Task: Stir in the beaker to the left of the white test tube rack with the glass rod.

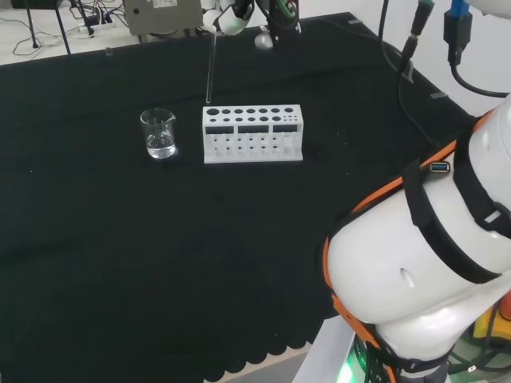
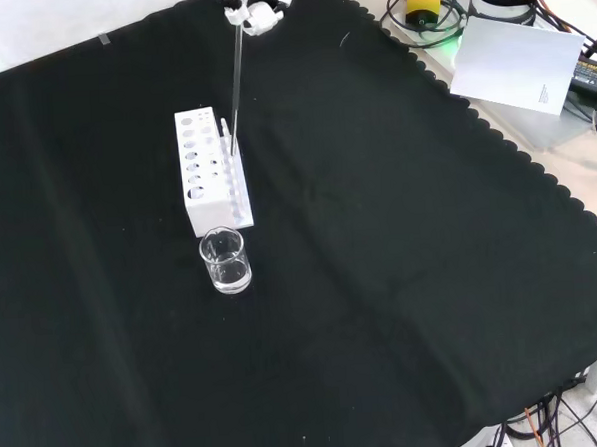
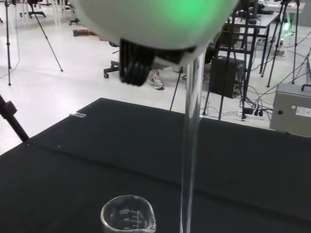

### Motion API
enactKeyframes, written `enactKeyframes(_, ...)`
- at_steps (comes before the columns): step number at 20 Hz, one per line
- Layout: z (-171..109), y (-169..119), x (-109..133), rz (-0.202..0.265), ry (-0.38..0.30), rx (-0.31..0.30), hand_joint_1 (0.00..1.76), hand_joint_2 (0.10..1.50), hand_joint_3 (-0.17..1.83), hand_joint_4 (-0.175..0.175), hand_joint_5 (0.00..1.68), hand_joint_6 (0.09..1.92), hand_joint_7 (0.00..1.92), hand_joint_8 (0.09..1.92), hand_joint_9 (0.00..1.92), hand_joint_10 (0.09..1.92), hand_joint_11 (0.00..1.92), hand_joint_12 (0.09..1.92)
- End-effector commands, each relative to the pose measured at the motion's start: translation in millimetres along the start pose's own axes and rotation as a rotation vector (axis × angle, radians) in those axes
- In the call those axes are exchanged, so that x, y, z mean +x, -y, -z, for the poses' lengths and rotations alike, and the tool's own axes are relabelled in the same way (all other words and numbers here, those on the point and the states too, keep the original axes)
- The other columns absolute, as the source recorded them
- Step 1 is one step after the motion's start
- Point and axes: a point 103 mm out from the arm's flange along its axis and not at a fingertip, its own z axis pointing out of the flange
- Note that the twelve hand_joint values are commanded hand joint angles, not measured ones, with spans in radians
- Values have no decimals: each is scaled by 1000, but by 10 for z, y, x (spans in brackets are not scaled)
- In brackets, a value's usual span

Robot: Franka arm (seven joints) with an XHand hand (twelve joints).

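A thin glass rod (image 1: 211,70) hangs nearly upright from my hand (image 1: 231,16) at the bench's far edge in the head view. The fingers are curled round the rod's top. In the front view the hand (image 2: 252,11) is at the top and the rod (image 2: 236,87) reaches down to the white test tube rack (image 2: 211,168). The rod's lower end is over the rack's (image 1: 252,133) left end in the head view. The glass beaker (image 1: 159,133) stands left of the rack with a little clear liquid. The wrist view shows the rod (image 3: 191,155) beside the beaker (image 3: 129,219), apart from it.
The arm's white links (image 1: 431,271) take up the head view's right. A grey box (image 1: 164,14) and cables lie beyond the cloth's far edge. In the front view a white sheet (image 2: 515,60) and a yellow button (image 2: 422,2) lie off the cloth, top right.
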Motion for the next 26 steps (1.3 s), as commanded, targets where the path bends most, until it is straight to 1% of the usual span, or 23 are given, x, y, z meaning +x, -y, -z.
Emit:
enactKeyframes(1, 14, -17, -34, -11, -3, 1, 1217, 509, 956, -175, 1262, 835, 1565, 1060, 1778, 765, 1452, 1114)
enactKeyframes(4, 35, -70, -49, -8, 11, -2, 1217, 507, 958, -175, 1264, 832, 1566, 1059, 1779, 764, 1452, 1115)
enactKeyframes(6, 68, -125, -45, -7, 8, -4, 1217, 505, 959, -175, 1265, 831, 1567, 1058, 1779, 763, 1452, 1115)
enactKeyframes(9, 113, -203, -18, 9, 13, -14, 1217, 504, 960, -175, 1267, 828, 1568, 1056, 1780, 762, 1453, 1116)
enactKeyframes(15, 121, -344, -3, 28, -4, -36, 1218, 497, 967, -175, 1274, 820, 1570, 1051, 1781, 758, 1457, 1116)
enactKeyframes(18, 102, -417, 2, 47, -23, -37, 1218, 494, 969, -175, 1277, 816, 1570, 1049, 1781, 757, 1457, 1115)
enactKeyframes(22, 100, -508, 45, 78, -21, -56, 1220, 487, 975, -175, 1287, 801, 1572, 1043, 1782, 752, 1459, 1112)
enactKeyframes(26, 40, -602, 94, 124, -34, -62, 1220, 486, 974, -175, 1289, 798, 1573, 1042, 1783, 750, 1459, 1111)
